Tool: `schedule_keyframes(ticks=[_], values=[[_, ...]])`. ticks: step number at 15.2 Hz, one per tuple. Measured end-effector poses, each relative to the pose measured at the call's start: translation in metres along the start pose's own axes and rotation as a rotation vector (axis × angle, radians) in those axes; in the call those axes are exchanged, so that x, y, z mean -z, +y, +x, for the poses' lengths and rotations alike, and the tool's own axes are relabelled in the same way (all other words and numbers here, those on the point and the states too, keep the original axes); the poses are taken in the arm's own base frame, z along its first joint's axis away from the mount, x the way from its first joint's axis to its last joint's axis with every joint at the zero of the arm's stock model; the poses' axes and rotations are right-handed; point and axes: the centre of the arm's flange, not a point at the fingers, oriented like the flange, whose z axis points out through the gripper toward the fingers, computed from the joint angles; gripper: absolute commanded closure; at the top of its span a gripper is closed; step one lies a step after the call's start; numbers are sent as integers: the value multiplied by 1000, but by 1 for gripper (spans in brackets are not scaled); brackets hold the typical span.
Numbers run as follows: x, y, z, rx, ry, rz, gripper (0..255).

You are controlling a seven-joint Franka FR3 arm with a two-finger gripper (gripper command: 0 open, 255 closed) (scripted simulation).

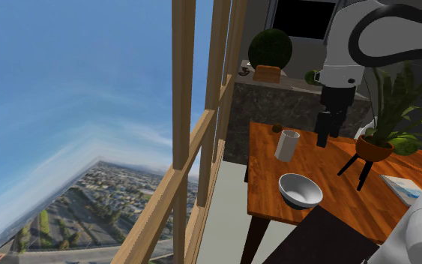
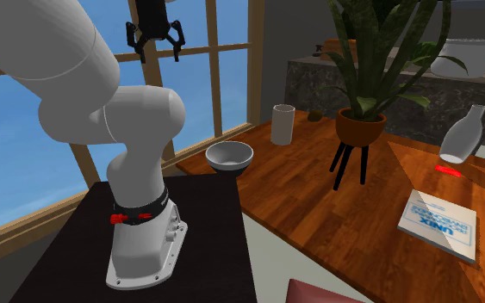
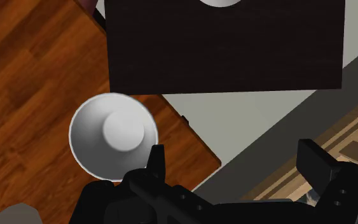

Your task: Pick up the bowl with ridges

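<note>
A wooden table [image 1: 336, 195] stood with the dark stand [image 2: 214, 232] against its corner. The white arm [image 2: 137, 129] held its black gripper [image 3: 233, 159] high above, fingers well apart and grasping nothing. The pale bowl [image 3: 112, 135] sat upright and empty on the table corner nearest the stand. It lay below the gripper and just outside one finger, not between the two. Being round, it had no long axis. A white cup [image 1: 286, 145] stood near, contents unseen.
</note>
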Motion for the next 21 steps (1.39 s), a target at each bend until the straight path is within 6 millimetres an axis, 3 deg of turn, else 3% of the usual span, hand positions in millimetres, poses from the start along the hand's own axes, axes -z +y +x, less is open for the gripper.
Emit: schedule_keyframes(ticks=[1,4,17,21], values=[[0,0,0,0,0,0,0],[-24,4,6,0,11,-12,0],[-184,40,44,6,87,-86,0],[-228,52,64,7,111,-110,0]])
